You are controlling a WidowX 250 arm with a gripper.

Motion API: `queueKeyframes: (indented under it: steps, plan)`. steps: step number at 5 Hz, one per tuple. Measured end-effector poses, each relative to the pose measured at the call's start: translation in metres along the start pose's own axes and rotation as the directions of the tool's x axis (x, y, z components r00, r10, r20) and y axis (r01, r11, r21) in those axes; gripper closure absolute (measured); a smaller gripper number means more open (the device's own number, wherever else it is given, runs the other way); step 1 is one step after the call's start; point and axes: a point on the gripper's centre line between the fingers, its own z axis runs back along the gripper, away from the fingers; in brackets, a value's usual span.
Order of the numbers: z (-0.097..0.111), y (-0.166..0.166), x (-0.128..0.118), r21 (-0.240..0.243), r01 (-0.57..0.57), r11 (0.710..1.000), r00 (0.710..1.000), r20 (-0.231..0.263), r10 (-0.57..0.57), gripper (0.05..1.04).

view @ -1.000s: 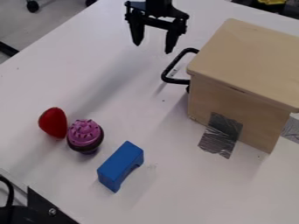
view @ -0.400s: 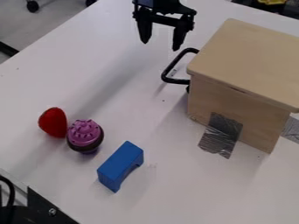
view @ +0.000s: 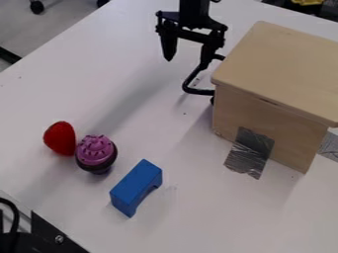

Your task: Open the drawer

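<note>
Camera view: claw (view: 186, 63), its fingers spread wide, hangs with the black handle (view: 200, 92) of the wooden box (view: 277, 66) toward its near right side.

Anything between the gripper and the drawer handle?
Nothing visible between gripper and handle; one finger overlaps the handle in view, contact unclear. Red toy, cupcake and blue block sit nearer the camera, off that line.

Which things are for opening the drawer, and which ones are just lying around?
For opening the drawer:
- the black gripper, with its fingers apart
- the black handle
- the wooden box it's on

Just lying around:
- the red toy
- the pink-topped toy cupcake
- the blue block
</note>
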Motion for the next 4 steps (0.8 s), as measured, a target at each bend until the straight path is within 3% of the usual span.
queueKeyframes:
  steps: [2, 3, 4]
  plan:
    - [-0.009, 0.000, -0.007, 0.015, -0.001, 1.000, 1.000, -0.014, 0.001, 0.083]
    - [-0.022, 0.000, -0.010, 0.018, 0.001, 1.000, 0.999, -0.052, 0.000, 0.083]
    - [-0.023, 0.004, -0.010, 0.021, -0.017, 1.000, 0.998, -0.052, 0.018, 0.138]
